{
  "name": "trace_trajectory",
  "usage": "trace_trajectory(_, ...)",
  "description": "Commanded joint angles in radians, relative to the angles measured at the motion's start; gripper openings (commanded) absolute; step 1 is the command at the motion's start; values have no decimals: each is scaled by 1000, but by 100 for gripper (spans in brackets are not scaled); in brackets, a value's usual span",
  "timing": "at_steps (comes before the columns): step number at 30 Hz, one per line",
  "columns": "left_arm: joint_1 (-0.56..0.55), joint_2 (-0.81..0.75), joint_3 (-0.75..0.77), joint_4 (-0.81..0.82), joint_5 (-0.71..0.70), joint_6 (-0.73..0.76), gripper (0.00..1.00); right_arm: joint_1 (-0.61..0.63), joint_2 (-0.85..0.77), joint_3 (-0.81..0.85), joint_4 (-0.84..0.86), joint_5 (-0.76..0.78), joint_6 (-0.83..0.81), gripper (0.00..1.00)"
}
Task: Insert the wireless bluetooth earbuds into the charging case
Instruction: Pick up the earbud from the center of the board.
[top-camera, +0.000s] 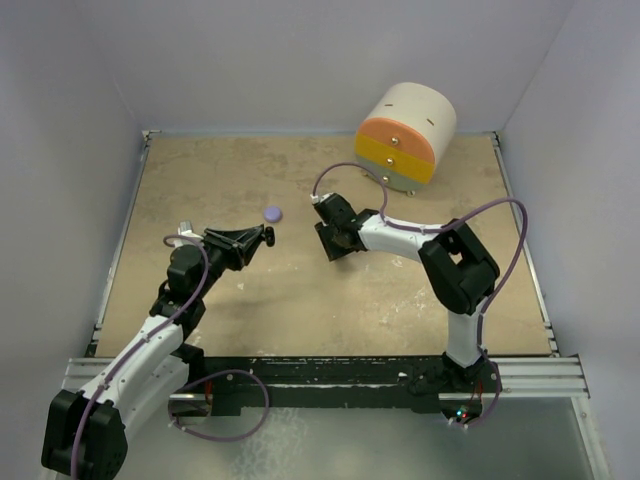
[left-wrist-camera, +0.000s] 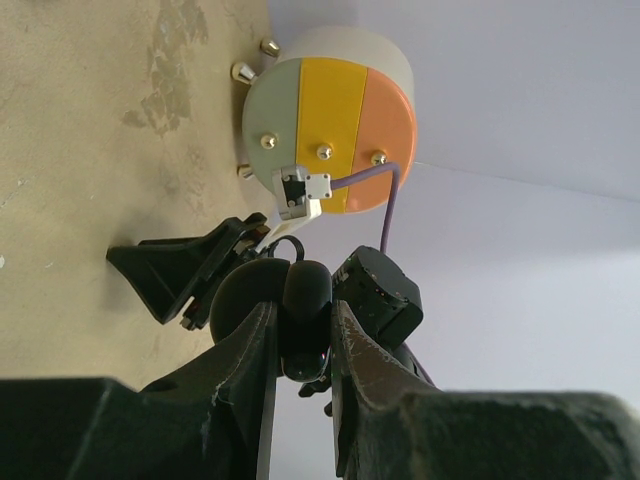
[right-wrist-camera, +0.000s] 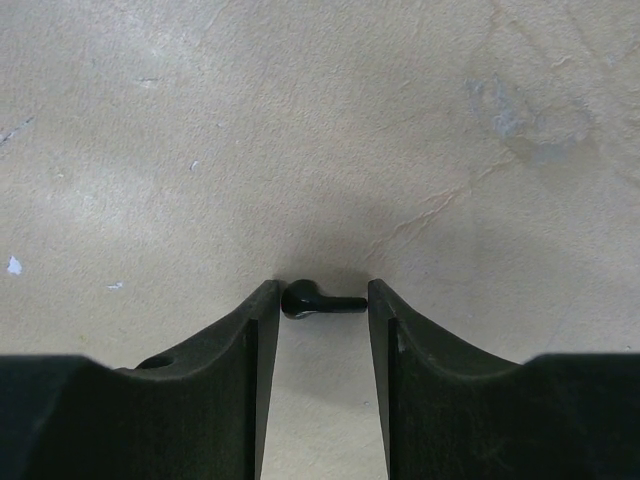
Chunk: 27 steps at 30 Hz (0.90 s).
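Note:
A black earbud (right-wrist-camera: 318, 300) lies on the tan table between my right gripper's (right-wrist-camera: 323, 292) fingertips, its bulb against the left finger and its stem just short of the right one. That gripper (top-camera: 328, 246) is open and points down at the table's middle. My left gripper (left-wrist-camera: 303, 322) is shut on a black round charging case (left-wrist-camera: 305, 300) and holds it above the table, facing the right gripper (left-wrist-camera: 175, 275); in the top view it (top-camera: 262, 238) sits left of centre. A lavender round puck (top-camera: 273, 213) lies just behind it. The other earbuds are not in view.
A cream cylinder with green, yellow and orange drawer fronts (top-camera: 405, 135) stands at the back right; it also shows in the left wrist view (left-wrist-camera: 330, 130). Purple cables loop over both arms. Pale walls enclose the table (top-camera: 420, 300) on three sides.

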Motion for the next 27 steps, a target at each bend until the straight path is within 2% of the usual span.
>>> trace_trajectory(1, 7, -19, 4, 19, -13, 12, 0, -9, -35, -32, -4, -59, -15, 44)
trace_trajectory(15, 8, -25, 1, 14, -10, 13, 0, -16, -69, -89, 62, -168, 8, 44)
trace_trajectory(27, 7, -22, -3, 27, -3, 10, 0, -16, -80, -100, 62, -111, 18, 44)
